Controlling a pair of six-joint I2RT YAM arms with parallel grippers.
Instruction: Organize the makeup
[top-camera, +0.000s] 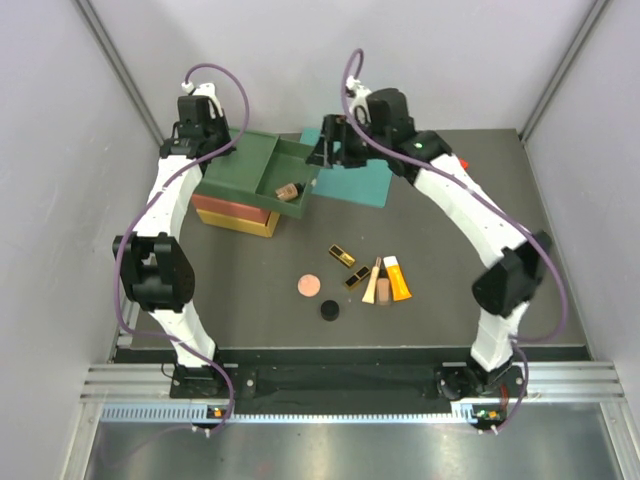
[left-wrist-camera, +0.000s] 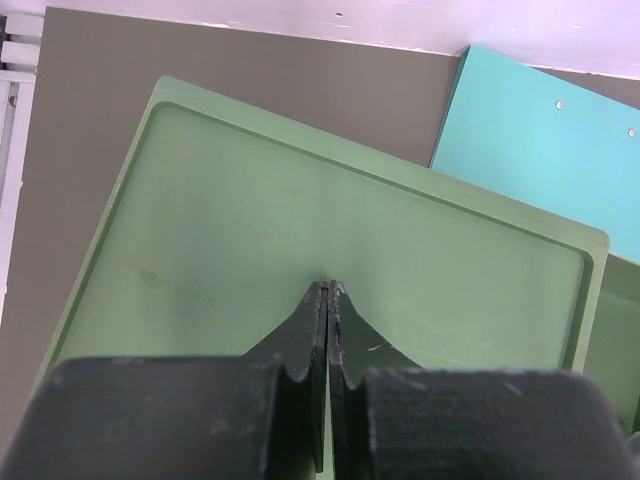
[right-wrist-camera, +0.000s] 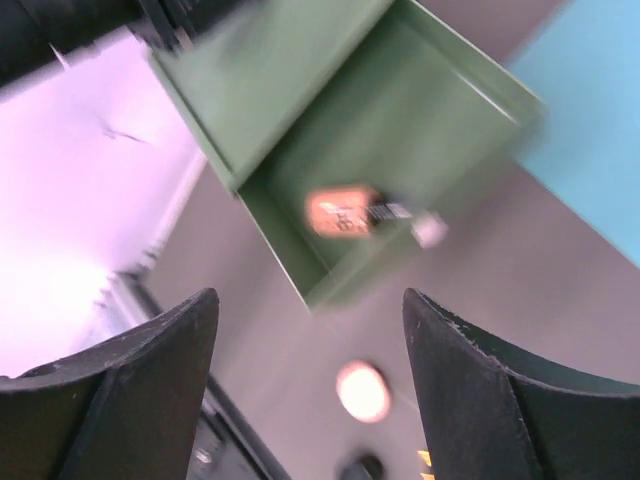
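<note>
Most of the makeup lies loose in the middle of the top view, on the dark table (top-camera: 450, 250). One black-and-gold case (top-camera: 341, 256) sits just above a second case (top-camera: 356, 277). To their right a beige tube (top-camera: 371, 284), a brownish tube (top-camera: 383, 292) and an orange tube (top-camera: 397, 279) lie side by side, touching or nearly so. The pink disc (top-camera: 308, 286) and the small black jar (top-camera: 329, 311) sit apart to the lower left of the cases. One more tube (top-camera: 288, 190), brown with a dark cap, already lies in the open drawer of the green drawer unit at upper centre.

All of these look light and rigid. The cases seem glossy and may slip, so a pinch across their short sides looks safest. The tubes may roll, and the packed three leave little room for fingers, so the outer orange one looks easiest to take, across its body. The disc is flat and low, hard to get under, so its rim is the place to grip. The jar can be pinched across its sides.

The drawer unit rests on a red and yellow block (top-camera: 237, 215), with a teal mat (top-camera: 360, 182) just to its right. The left gripper (left-wrist-camera: 329, 292) is at the flat closed top of the drawer unit, fingers pressed together on nothing. The right gripper (right-wrist-camera: 308, 310) is above the unit's open drawer, fingers wide apart and empty.
</note>
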